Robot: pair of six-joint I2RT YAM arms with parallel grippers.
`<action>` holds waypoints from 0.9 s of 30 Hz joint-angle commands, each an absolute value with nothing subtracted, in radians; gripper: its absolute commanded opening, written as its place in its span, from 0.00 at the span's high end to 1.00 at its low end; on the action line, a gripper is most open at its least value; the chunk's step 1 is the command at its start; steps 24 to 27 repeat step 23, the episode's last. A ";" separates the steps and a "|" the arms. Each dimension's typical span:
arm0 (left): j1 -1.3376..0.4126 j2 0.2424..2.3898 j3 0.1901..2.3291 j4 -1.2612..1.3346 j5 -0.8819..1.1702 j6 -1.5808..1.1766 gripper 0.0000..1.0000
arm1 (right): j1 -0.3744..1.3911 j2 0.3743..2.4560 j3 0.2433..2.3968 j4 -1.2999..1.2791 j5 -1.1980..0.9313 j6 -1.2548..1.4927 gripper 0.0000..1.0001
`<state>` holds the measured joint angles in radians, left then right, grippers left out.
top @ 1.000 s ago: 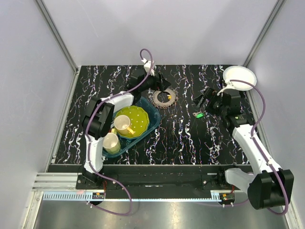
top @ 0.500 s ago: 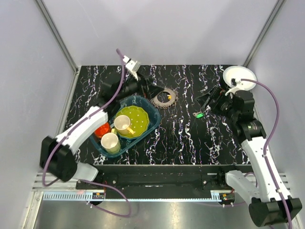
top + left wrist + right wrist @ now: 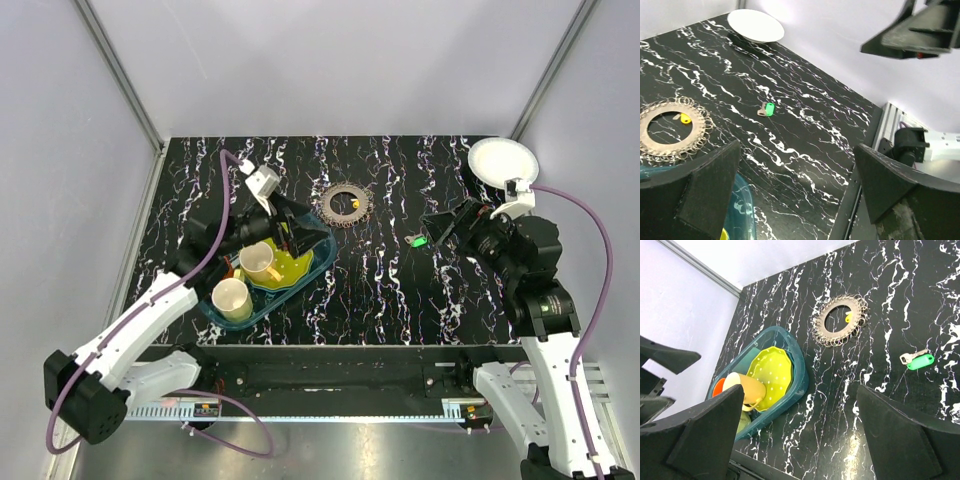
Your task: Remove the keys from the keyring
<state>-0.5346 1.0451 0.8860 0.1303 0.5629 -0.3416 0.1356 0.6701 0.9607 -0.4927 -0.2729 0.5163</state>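
Two grippers, left (image 3: 291, 233) and right (image 3: 438, 228), hang with jaws spread, holding nothing, while the keyring (image 3: 346, 204) lies flat just beyond the teal tray (image 3: 800, 370). Pinch it one-handed and you risk dragging the floppy loop instead of freeing its yellow key (image 3: 356, 201).

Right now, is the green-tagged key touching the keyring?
Apart. The right wrist view shows the green-tagged key lying well clear of the keyring, with bare marbled table between them.
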 commanded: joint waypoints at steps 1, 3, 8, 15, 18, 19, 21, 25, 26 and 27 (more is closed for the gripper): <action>-0.607 0.968 0.874 0.105 0.511 -0.243 0.01 | 0.137 0.683 0.986 -0.508 -0.268 0.494 0.00; -0.630 0.951 0.885 0.087 0.500 -0.221 0.01 | 0.138 0.687 0.996 -0.509 -0.273 0.492 0.00; -0.649 0.943 0.874 0.107 0.474 -0.213 0.01 | 0.137 0.695 0.994 -0.502 -0.270 0.482 0.00; -0.649 0.945 0.884 0.081 0.463 -0.199 0.01 | 0.138 0.686 0.980 -0.499 -0.275 0.482 0.00; -0.649 0.943 0.884 0.081 0.460 -0.199 0.01 | 0.138 0.683 0.974 -0.495 -0.275 0.483 0.00; -0.649 0.945 0.884 0.081 0.457 -0.198 0.01 | 0.138 0.683 0.976 -0.495 -0.275 0.483 0.00; -0.649 0.946 0.888 0.074 0.456 -0.196 0.01 | 0.138 0.683 0.973 -0.499 -0.265 0.485 0.00; -0.649 0.939 0.887 0.071 0.451 -0.190 0.01 | 0.137 0.681 0.973 -0.500 -0.261 0.483 0.00; -0.649 0.939 0.887 0.071 0.451 -0.190 0.01 | 0.137 0.681 0.973 -0.500 -0.261 0.483 0.00; -0.649 0.939 0.887 0.071 0.451 -0.190 0.01 | 0.137 0.681 0.973 -0.500 -0.261 0.483 0.00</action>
